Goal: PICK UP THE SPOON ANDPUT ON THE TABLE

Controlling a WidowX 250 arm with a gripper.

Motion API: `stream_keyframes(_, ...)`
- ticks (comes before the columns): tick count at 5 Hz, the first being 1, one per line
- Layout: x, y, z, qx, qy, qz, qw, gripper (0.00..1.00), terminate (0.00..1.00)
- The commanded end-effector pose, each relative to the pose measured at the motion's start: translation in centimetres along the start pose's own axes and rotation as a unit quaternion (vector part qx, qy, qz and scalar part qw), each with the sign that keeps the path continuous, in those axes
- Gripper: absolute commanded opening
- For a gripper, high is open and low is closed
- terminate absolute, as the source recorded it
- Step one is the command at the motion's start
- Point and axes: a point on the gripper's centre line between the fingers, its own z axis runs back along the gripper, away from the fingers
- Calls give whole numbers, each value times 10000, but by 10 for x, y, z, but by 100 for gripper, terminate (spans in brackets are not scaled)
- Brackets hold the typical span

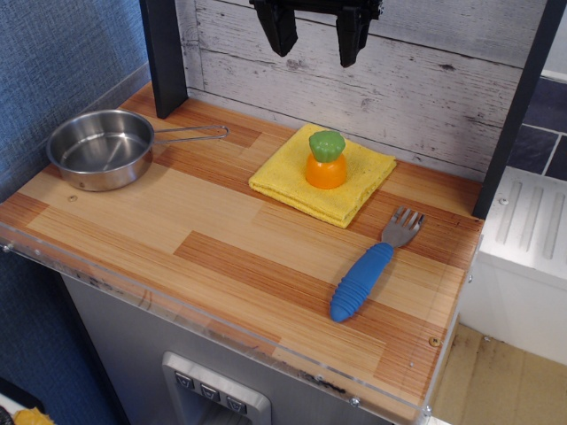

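The spoon [368,270] lies flat on the striped wood-grain table [221,239] at the front right. Its thick ribbed blue handle points toward the front edge and its grey tined head points toward the back right. My gripper [316,40] hangs high at the top of the view, above the back of the table. Its two black fingers are spread apart and hold nothing. It is well above and behind the spoon.
A yellow folded cloth [354,181] lies behind the spoon with an orange and green toy carrot [326,161] standing on it. A steel pan [102,149] sits at the left with its wire handle pointing right. A white plank wall stands behind; dark posts flank the counter.
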Motion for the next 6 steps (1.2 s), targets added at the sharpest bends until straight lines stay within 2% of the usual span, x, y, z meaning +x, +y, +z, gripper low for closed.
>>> stream_keyframes(1, 0, 0, 0, 0, 0, 0, 10000, 100, 0)
stream_keyframes(3, -29, -35, -2, 175, 58, -505, 9986, 100, 0)
stream_keyframes(4, -42, -47, -2, 169, 55, -598, 9980, 100, 0)
stream_keyframes(5, -61, -58, -14, 46, 152, -724, 9973, 100, 0)
stream_keyframes(6, -74, -70, -34, -69, 402, -825, 9958, 100, 0)
